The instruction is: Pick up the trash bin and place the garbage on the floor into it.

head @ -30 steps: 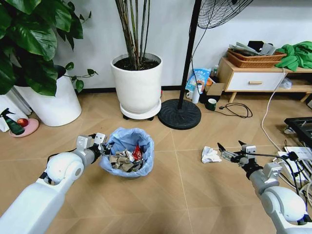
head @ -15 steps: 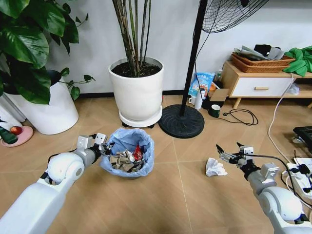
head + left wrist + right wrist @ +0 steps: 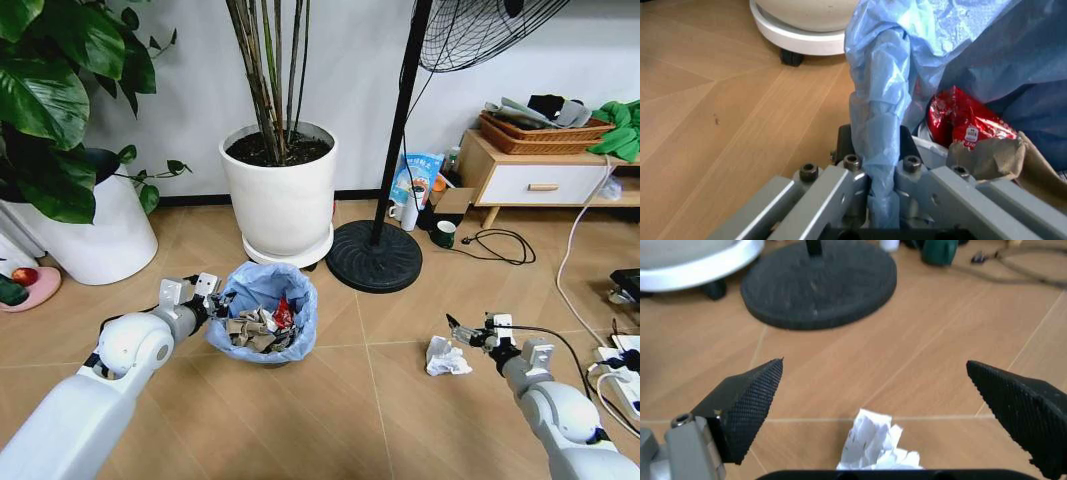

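Observation:
The trash bin [image 3: 262, 318], black with a crinkled light blue liner, sits in front of me holding brown paper and a red packet [image 3: 965, 125]. My left gripper [image 3: 205, 300] is at its left rim, shut on the folded liner and rim [image 3: 881, 150]. On the floor to the right lies one piece of garbage, a crumpled white paper wad [image 3: 447, 357]. My right gripper [image 3: 467, 333] hovers just right of and slightly above the wad, open. In the right wrist view the wad [image 3: 875, 449] lies below the spread fingers [image 3: 747, 400] of that gripper [image 3: 873, 371].
A white plant pot [image 3: 278, 190] on a wheeled saucer stands just behind the bin. The black fan base [image 3: 376, 257] and pole are beyond the wad, with a green mug [image 3: 444, 234] behind. Cables and a power strip [image 3: 622, 365] lie at far right. A larger pot [image 3: 80, 235] stands left.
The head view has shifted, so the camera moved. The bin stays with my left gripper. My right gripper has come lower and nearer the paper wad, still open.

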Controlling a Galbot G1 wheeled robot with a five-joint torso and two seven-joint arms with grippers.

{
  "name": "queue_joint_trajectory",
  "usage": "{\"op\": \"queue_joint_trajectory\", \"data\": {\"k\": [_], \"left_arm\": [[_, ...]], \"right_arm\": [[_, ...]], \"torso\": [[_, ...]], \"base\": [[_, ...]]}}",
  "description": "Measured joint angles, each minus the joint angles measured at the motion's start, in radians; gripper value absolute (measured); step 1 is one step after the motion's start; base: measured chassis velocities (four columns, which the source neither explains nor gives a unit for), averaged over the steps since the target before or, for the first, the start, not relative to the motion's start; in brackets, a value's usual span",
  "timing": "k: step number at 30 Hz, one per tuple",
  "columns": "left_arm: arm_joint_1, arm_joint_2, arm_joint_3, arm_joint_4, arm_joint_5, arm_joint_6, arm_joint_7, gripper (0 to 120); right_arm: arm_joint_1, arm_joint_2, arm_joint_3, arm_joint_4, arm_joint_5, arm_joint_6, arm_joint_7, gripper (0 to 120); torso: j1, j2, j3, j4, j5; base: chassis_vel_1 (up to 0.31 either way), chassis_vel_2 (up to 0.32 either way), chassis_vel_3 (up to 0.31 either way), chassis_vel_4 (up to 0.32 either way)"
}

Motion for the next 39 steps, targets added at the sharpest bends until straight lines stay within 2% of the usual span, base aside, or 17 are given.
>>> {"op": "queue_joint_trajectory", "data": {"k": [9,17,25,34,36,38,39], "left_arm": [[-0.002,-0.001,0.005,-0.012,-0.001,0.000,-0.006,0],[-0.001,-0.009,0.007,-0.013,-0.001,0.000,-0.009,0],[-0.004,-0.010,0.019,-0.015,-0.002,0.000,-0.013,0],[-0.003,-0.003,0.020,-0.017,-0.004,0.000,-0.014,0],[-0.003,-0.003,0.020,-0.017,-0.004,0.000,-0.014,0],[-0.003,-0.003,0.020,-0.017,-0.004,0.000,-0.014,0],[-0.003,-0.003,0.020,-0.017,-0.004,0.000,-0.014,0]], "right_arm": [[0.152,-0.007,-0.112,-0.214,-0.011,-0.033,0.001,100],[0.169,0.004,-0.136,-0.294,-0.039,-0.042,0.001,100],[0.233,0.049,-0.165,-0.441,-0.098,-0.026,-0.001,100],[0.284,0.092,-0.177,-0.540,-0.134,-0.010,0.000,100],[0.288,0.096,-0.177,-0.551,-0.136,-0.003,0.002,98],[0.294,0.099,-0.176,-0.567,-0.141,0.005,0.003,86],[0.294,0.099,-0.176,-0.567,-0.141,0.005,0.003,86]], "torso": [[0.000,0.000,0.000,0.0003,0.0001],[0.000,0.000,0.000,-0.0001,0.0001],[0.000,0.000,0.000,0.0000,0.0000],[0.000,0.000,0.000,0.0001,0.0004],[0.000,0.000,0.000,0.0001,0.0003],[0.000,0.000,0.000,0.0001,-0.0001],[0.000,0.000,0.000,0.0001,-0.0001]], "base": [[0.000,0.000,0.000,0.000],[0.000,0.000,0.000,0.000],[0.000,0.000,0.000,0.000],[0.000,0.000,0.000,0.000],[0.000,0.000,0.000,0.000],[0.000,0.000,0.000,0.000],[0.000,0.000,0.000,0.000]]}}
